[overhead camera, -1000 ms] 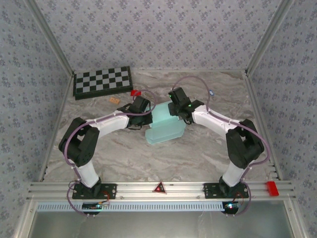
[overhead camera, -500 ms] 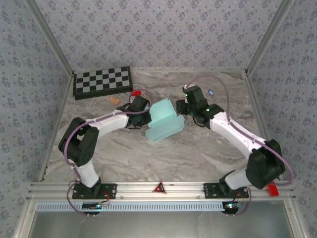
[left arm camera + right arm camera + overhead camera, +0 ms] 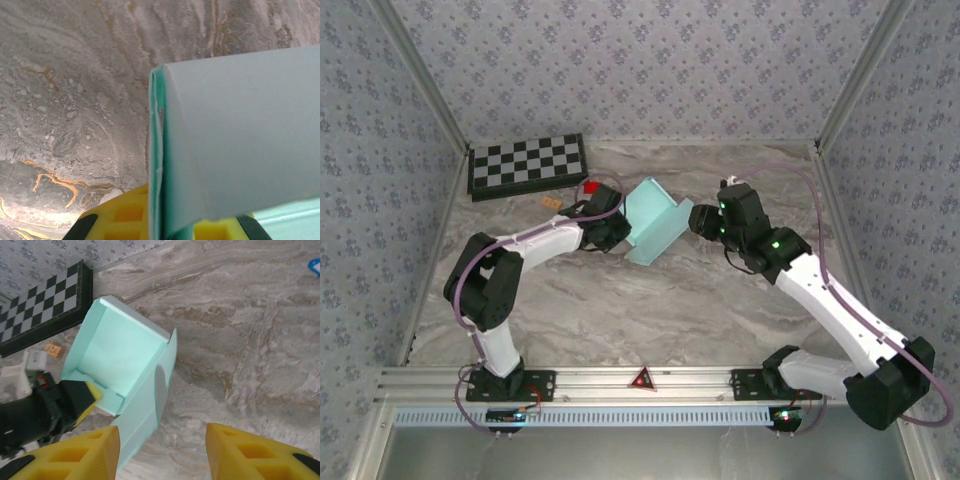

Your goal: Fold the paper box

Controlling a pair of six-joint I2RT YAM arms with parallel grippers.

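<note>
The paper box (image 3: 655, 225) is pale light-blue card, partly folded into an open tray with raised walls, tilted up off the marble table. My left gripper (image 3: 613, 229) is shut on its left wall. In the left wrist view the yellow fingers (image 3: 120, 217) pinch the thin card edge of the paper box (image 3: 240, 125). My right gripper (image 3: 692, 218) stands open just right of the box, apart from it. The right wrist view shows the right gripper (image 3: 162, 450) with bare table in its gap, the paper box (image 3: 120, 355) ahead to the left, and the left gripper (image 3: 75, 397) on the box's lower corner.
A black-and-white checkerboard (image 3: 528, 165) lies at the back left, also seen as the checkerboard (image 3: 45, 305). A small red piece (image 3: 590, 187) and an orange tag (image 3: 551, 202) lie by the left wrist. A blue bit (image 3: 314, 266) sits far right. Patterned walls enclose the table.
The right arm has pulled off the box and swung out to the right. The left gripper has turned and lifted the box toward the back, and its tray side now faces up.
</note>
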